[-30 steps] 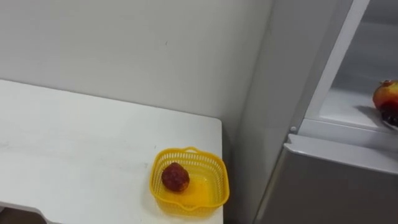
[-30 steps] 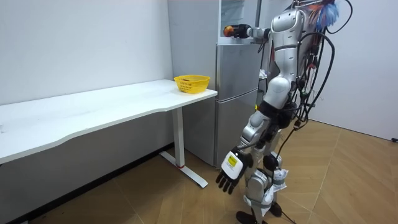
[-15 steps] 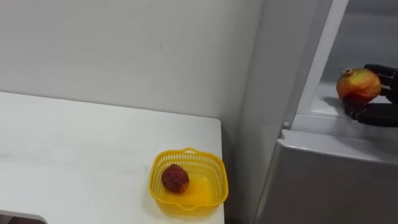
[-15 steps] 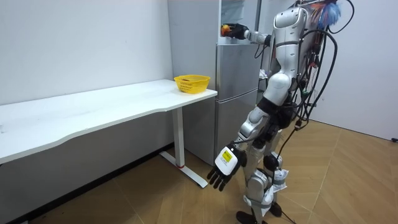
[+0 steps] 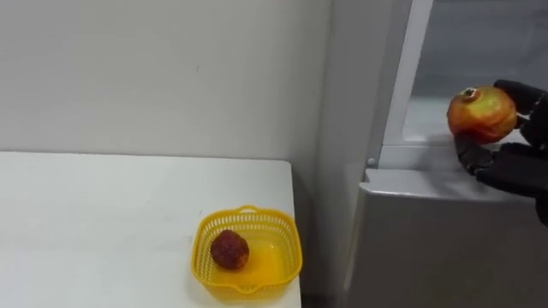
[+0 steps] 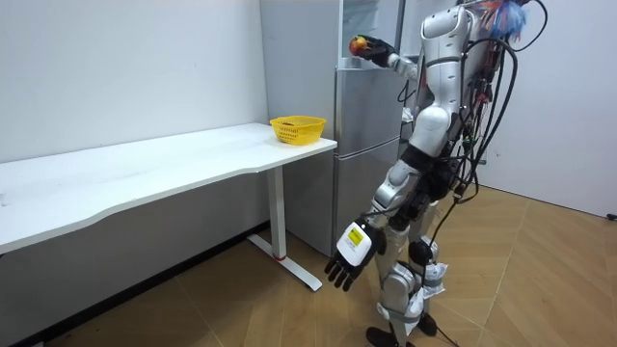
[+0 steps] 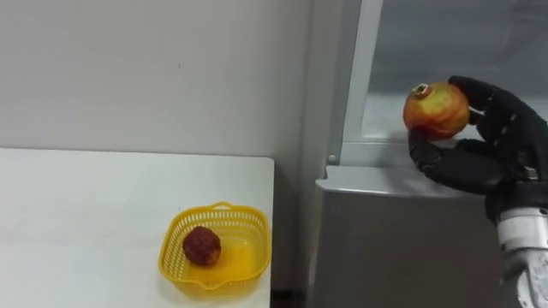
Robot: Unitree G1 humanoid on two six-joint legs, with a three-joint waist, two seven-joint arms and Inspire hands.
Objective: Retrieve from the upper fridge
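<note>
A red-yellow pomegranate is held in my right hand, whose dark fingers curl round it from below and behind. Hand and fruit hover just above the sill of the open upper fridge compartment, at its front edge. In the room view the same pomegranate is up at the top of the grey fridge, and I stand upright right beside it. My left hand hangs low by my legs with its fingers relaxed.
A yellow basket with a dark red fruit in it sits at the white table's near right corner, close to the fridge. The shut lower fridge door is below my right hand. A white wall stands behind the table.
My right hand has drawn the pomegranate out to the compartment's front edge and raised it a little. The eye view has shifted. My left hand has swung slightly.
</note>
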